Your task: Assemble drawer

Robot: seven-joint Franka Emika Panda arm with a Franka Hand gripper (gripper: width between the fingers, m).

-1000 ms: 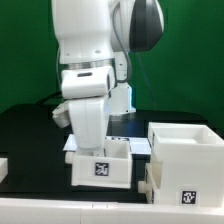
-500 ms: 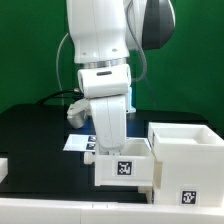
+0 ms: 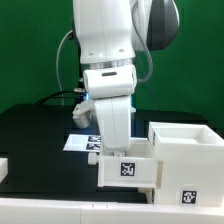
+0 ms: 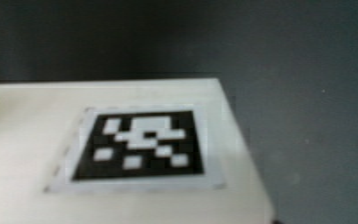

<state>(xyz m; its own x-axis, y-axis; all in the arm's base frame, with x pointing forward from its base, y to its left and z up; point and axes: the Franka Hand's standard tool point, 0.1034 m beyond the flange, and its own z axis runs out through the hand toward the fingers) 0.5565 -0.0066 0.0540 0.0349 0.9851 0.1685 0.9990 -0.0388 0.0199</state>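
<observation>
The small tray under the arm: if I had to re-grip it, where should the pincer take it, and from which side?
Probably from above, on a thin upright wall. The small tray sits open side up beside the housing, so its rim is exposed. Its tagged front is broad and flat, poor for pinching. The pincer already reaches down into the tray just behind that front; the contact itself is hidden.

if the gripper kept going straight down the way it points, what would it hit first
The gripper points down at the small tray, so it would meet that tray first, and the black table under it. Its fingers are hidden, so contact may already exist.
</observation>
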